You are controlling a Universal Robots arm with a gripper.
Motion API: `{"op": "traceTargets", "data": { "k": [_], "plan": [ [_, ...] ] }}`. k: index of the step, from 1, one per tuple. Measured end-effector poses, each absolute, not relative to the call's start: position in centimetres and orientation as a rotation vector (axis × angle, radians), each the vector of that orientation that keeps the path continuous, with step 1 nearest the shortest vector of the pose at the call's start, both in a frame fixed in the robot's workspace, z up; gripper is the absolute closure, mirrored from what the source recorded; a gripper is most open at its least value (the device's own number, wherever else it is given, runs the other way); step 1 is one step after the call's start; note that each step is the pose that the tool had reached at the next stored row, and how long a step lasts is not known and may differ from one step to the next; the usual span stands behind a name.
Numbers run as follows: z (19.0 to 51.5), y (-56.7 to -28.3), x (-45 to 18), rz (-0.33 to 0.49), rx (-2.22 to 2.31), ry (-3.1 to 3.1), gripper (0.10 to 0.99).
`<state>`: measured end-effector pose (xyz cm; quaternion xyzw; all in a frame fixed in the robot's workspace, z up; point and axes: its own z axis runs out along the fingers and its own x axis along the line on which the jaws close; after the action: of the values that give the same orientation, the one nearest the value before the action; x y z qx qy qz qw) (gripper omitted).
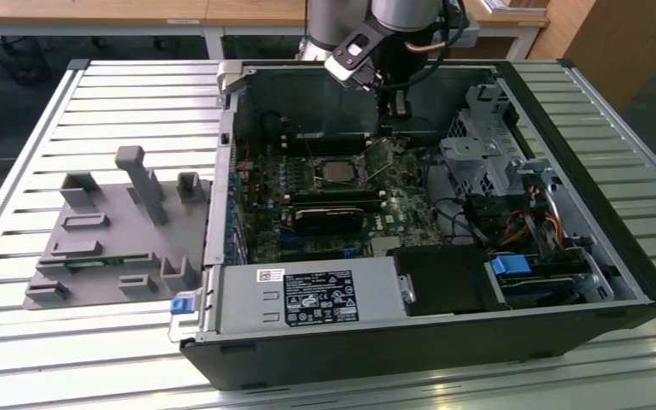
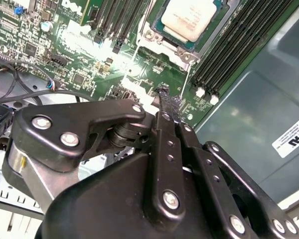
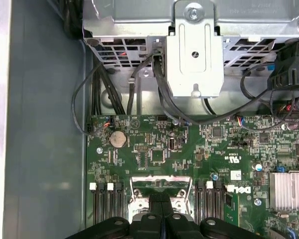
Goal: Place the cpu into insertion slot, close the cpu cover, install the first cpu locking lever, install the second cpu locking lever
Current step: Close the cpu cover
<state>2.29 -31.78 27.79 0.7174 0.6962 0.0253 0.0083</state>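
Note:
The cpu (image 2: 192, 17), with a silvery-tan top, sits in the insertion slot (image 1: 337, 171) on the green board inside the open computer case. The shiny cpu cover (image 2: 158, 44) stands open, swung up off the chip; its edge (image 3: 161, 183) also shows in the first wrist view. A thin metal locking lever (image 2: 186, 79) runs from the socket corner toward my fingertips. My gripper (image 2: 165, 95) is shut with nothing visible between its fingers. It hangs just beside the socket (image 1: 393, 128), on the side toward the metal drive cage. The shut fingers (image 3: 162, 219) also show in the first wrist view.
Black memory slots (image 2: 229, 45) flank the socket. A metal drive cage (image 3: 197, 50) with black cables (image 3: 162, 99) stands past the board. The power supply (image 1: 305, 299) fills the case's near side. A grey fixture (image 1: 123, 231) sits on the slatted table at the exterior view's left.

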Motion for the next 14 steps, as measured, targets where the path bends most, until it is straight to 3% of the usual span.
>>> {"op": "traceTargets", "data": {
  "k": [14],
  "plan": [
    [27.78, -31.79, 3.30, 0.079, 2.242, 2.175, 0.980]
  ]
}}
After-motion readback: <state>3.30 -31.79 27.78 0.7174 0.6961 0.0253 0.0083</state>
